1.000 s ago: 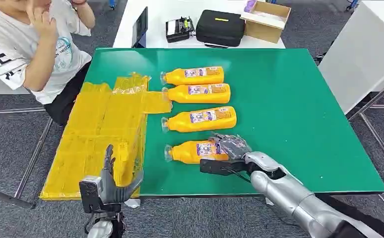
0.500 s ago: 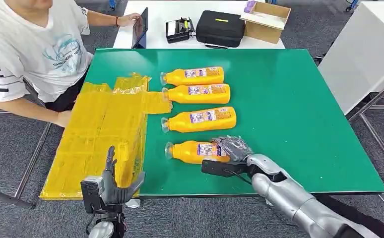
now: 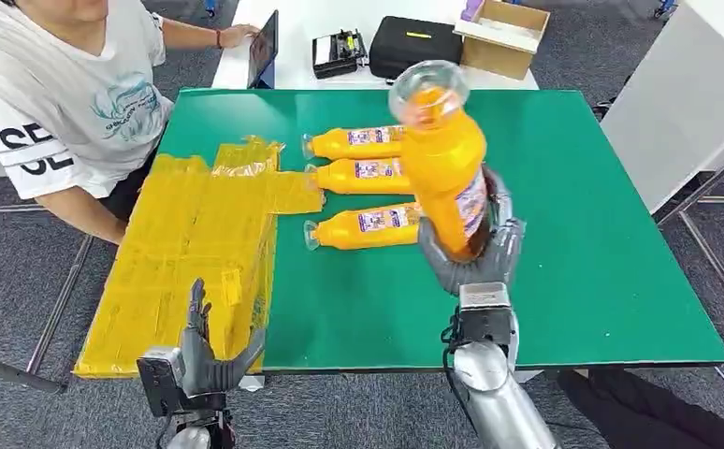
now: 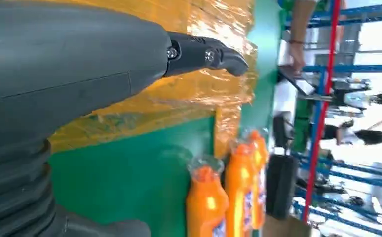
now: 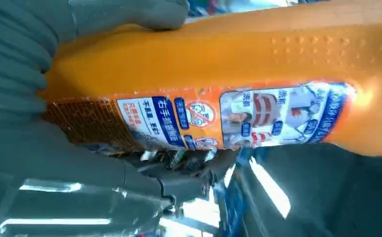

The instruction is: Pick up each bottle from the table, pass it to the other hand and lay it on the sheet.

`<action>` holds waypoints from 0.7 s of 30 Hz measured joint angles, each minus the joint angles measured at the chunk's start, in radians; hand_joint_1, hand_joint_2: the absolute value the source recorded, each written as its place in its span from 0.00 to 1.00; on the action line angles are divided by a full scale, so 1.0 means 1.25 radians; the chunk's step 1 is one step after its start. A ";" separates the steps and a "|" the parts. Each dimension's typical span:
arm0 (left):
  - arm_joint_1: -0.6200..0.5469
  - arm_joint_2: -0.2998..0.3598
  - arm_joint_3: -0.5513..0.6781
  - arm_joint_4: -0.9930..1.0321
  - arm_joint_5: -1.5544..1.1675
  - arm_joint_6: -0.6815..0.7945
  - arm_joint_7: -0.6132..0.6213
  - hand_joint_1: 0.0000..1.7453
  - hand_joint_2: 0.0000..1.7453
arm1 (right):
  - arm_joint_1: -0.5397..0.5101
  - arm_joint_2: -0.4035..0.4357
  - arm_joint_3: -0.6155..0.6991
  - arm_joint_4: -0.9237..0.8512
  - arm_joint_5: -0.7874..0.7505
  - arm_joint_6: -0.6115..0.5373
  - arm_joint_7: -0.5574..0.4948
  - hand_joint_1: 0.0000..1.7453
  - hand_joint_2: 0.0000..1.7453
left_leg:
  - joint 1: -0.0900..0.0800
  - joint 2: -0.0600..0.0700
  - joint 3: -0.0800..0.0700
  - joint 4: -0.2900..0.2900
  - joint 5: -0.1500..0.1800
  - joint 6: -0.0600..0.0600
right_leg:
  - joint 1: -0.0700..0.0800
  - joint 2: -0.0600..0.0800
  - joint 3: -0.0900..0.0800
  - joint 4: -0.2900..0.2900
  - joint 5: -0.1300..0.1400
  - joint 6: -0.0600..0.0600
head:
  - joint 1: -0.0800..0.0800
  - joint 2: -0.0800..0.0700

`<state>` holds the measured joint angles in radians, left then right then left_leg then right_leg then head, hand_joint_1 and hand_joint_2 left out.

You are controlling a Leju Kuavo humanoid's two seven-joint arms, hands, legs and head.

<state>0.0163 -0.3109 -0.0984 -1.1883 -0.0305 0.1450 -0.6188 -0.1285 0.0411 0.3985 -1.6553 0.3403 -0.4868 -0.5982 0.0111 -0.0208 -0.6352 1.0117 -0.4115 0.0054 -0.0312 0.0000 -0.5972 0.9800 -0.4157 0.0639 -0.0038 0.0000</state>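
My right hand grips an orange bottle by its base and holds it up above the green table, cap end towards the camera. Up close the bottle's label lies against my right hand. Three more orange bottles lie on their sides on the table: one at the back, one in the middle, one nearest. The yellow sheet covers the table's left side. My left hand stands open above the table's front edge, by the sheet's corner, holding nothing. The left wrist view shows its fingers over the yellow sheet.
A person in a white shirt sits at the table's left, one arm near the sheet's edge. Behind the green table, a white table carries a tablet, a black case and a cardboard box. A white cabinet stands at the right.
My right hand has lifted the nearest bottle off the table and turned it upright in the air. The left hand has barely moved. The person is still seated.
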 measured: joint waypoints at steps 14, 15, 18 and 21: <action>0.004 0.008 -0.048 -0.077 0.138 -0.138 0.031 0.00 1.00 | 0.049 0.048 -0.090 0.009 0.019 0.028 -0.016 1.00 1.00 | 0.000 0.000 0.000 0.000 0.000 0.000 | 0.000 0.000 0.000 0.000 0.000 0.000 | 0.000 0.000; 0.003 0.009 -0.054 -0.083 0.146 -0.159 0.037 0.00 1.00 | 0.051 0.051 -0.090 0.027 0.027 0.041 -0.017 1.00 1.00 | 0.000 0.000 0.000 0.000 0.000 0.000 | 0.000 0.000 0.000 0.000 0.000 0.000 | 0.000 0.000; 0.003 0.013 -0.075 -0.102 0.165 -0.208 0.055 0.00 1.00 | 0.058 0.071 -0.085 0.106 0.052 0.075 -0.038 1.00 1.00 | 0.000 0.000 0.000 0.000 0.000 0.000 | 0.001 0.000 0.000 0.000 0.000 0.000 | 0.000 0.000; 0.002 0.017 -0.091 -0.113 0.178 -0.236 0.069 0.00 1.00 | 0.065 0.095 -0.064 0.190 0.068 0.107 -0.059 1.00 1.00 | 0.000 0.000 0.000 0.000 0.000 0.000 | 0.001 0.000 0.000 0.000 0.000 0.000 | 0.000 0.000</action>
<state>0.0183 -0.2896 -0.2120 -1.3290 0.1915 -0.1506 -0.5326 -0.0467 0.1594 0.3181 -1.4181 0.4257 -0.3525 -0.6725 0.0113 -0.0205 -0.6353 1.0116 -0.4117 0.0052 -0.0304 0.0002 -0.5973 0.9804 -0.4157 0.0639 -0.0042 0.0000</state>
